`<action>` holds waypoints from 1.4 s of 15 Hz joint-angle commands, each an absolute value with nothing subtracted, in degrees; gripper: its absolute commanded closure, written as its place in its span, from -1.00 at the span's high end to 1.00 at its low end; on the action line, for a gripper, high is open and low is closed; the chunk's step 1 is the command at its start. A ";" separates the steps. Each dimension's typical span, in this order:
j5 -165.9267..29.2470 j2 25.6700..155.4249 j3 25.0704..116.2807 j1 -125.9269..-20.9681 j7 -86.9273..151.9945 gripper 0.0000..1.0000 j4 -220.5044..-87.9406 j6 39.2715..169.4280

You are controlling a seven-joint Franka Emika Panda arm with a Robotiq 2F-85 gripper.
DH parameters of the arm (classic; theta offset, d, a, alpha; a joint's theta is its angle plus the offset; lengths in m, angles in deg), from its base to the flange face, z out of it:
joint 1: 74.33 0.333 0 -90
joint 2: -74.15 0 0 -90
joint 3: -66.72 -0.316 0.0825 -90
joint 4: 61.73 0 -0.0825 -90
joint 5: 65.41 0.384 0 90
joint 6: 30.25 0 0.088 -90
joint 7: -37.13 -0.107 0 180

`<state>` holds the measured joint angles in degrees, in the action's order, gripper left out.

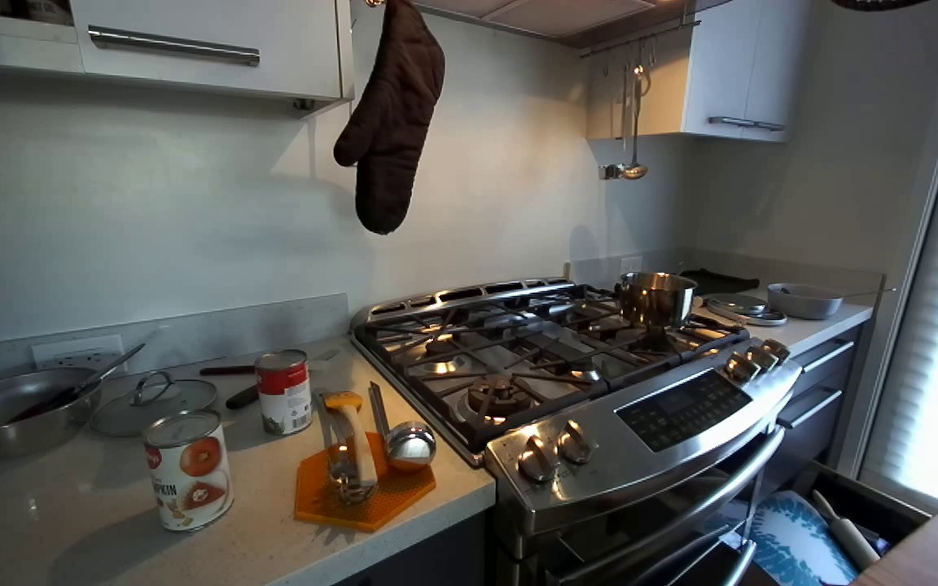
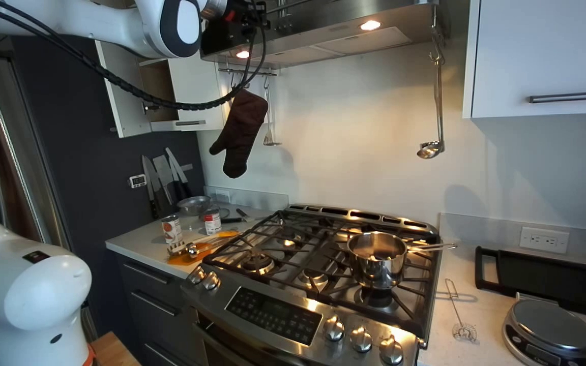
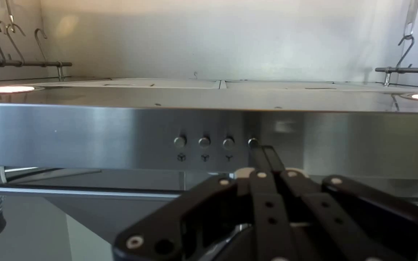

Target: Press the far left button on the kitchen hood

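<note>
We see the hood (image 3: 209, 121) just ahead of the claw (image 3: 267, 148), metal front facing it, long axis crosswise. The fingers (image 3: 274, 158) are together at the far right button, contact unclear. Below lie stove (image 2: 318, 256) and counter (image 1: 29, 480); beyond, a pale kitchen wall (image 2: 354, 127).

Claw (image 3: 262, 149) black; kitchen hood (image 3: 96, 134) silver-grey; oven mitt (image 1: 396, 122) dark brown; mat (image 1: 400, 488) orange; one can (image 1: 283, 392) red over white.
</note>
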<state>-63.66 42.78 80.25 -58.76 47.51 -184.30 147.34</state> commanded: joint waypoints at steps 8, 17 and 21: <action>-62.57 45.60 84.44 -53.25 48.48 -1.00 -182.77 150.26; -63.46 46.77 87.79 -49.34 48.53 -1.00 -182.67 153.87; -63.39 47.21 89.08 -47.59 48.62 -1.00 -182.83 154.66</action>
